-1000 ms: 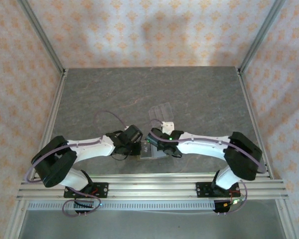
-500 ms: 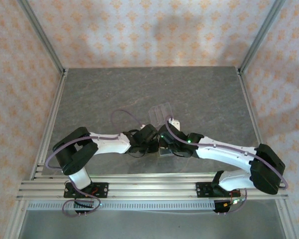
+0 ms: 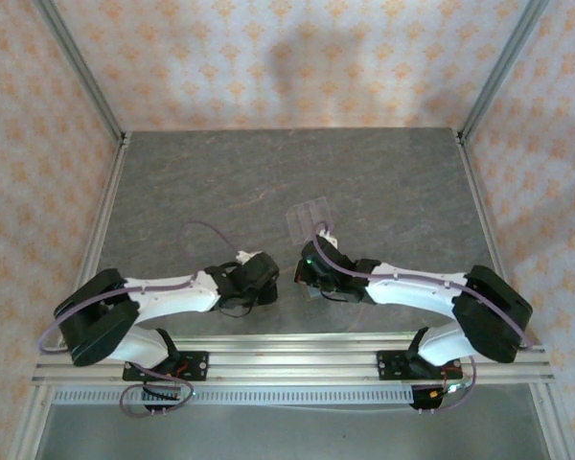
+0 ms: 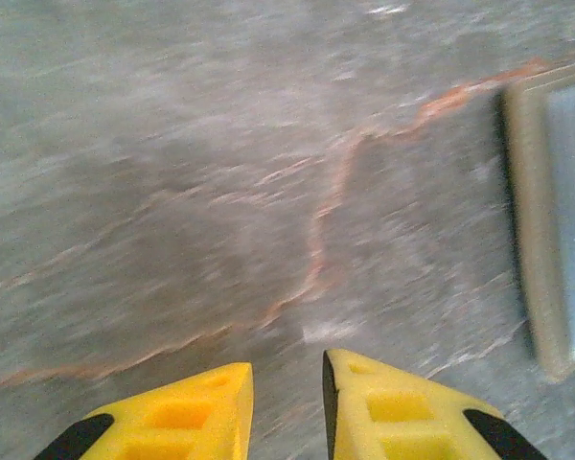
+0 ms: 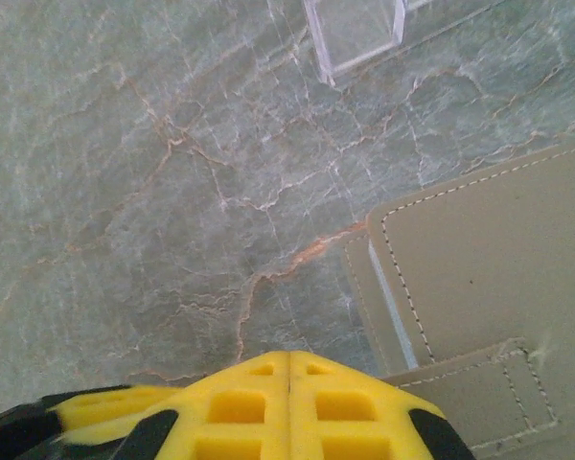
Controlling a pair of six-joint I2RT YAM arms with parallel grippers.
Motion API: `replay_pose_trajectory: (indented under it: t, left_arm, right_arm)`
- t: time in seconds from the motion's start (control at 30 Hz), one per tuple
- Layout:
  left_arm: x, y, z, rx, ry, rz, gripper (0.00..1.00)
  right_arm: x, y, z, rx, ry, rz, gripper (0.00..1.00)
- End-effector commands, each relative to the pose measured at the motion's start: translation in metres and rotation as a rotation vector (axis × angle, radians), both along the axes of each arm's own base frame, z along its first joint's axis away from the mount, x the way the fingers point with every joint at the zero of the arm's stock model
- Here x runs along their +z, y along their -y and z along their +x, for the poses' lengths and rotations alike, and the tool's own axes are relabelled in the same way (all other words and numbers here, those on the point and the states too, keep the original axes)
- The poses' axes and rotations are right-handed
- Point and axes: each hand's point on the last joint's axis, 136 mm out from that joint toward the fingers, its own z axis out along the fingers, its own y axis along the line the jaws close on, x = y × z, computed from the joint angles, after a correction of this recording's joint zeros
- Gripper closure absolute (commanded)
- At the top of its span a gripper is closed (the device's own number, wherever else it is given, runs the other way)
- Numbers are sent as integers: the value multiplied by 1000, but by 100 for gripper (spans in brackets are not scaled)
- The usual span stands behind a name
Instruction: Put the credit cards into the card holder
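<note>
The card holder (image 5: 489, 259) is a flat tan stitched pouch lying on the stone table, to the right of my right gripper (image 5: 289, 356), which is shut and empty just above the table. A thin pale strip (image 5: 391, 305), seemingly a credit card's edge, shows along the holder's left slot. In the left wrist view the holder's edge (image 4: 532, 240) is blurred at the far right. My left gripper (image 4: 287, 362) is slightly open, with nothing between its yellow fingers and bare table under it. From above, the left gripper (image 3: 266, 280) and right gripper (image 3: 307, 276) face each other, a little apart.
A clear slotted plastic stand (image 3: 309, 217) sits just beyond the grippers and also shows in the right wrist view (image 5: 356, 34). The grey stone table (image 3: 268, 182) stretches away behind it. Aluminium rails (image 3: 287, 359) run along the near edge, and patterned walls enclose the sides.
The left arm reached right towards the right gripper, then drew back left, and its jaws opened a little. The right gripper stayed shut and its fingertips moved slightly left of where they began.
</note>
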Motion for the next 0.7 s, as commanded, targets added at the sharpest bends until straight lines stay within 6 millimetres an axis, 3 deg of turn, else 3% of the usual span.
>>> replay_pose_trajectory:
  t: [0.0, 0.13, 0.2, 0.33, 0.43, 0.57, 0.67]
  left_arm:
    - [0, -39, -12, 60, 2, 115, 73]
    - [13, -57, -16, 86, 28, 112, 70]
    - [21, -62, -15, 91, 41, 109, 69]
    - [35, -67, -13, 72, 55, 105, 66]
    - [45, -65, -10, 43, 65, 101, 65]
    - [59, -55, -4, -4, 87, 83, 64]
    - [70, -42, 1, -53, 96, 62, 64]
  right_arm:
    - [1, -21, 5, 27, -18, 64, 94]
    - [-20, -35, 5, 49, -62, 75, 79]
    - [-22, -40, 5, 73, -64, 77, 73]
    - [2, -32, 7, 86, -16, 36, 54]
    - [26, -29, 3, 138, -5, 3, 45]
    - [54, -18, -4, 168, 19, 0, 40]
    - [65, 5, -1, 134, 45, -26, 38]
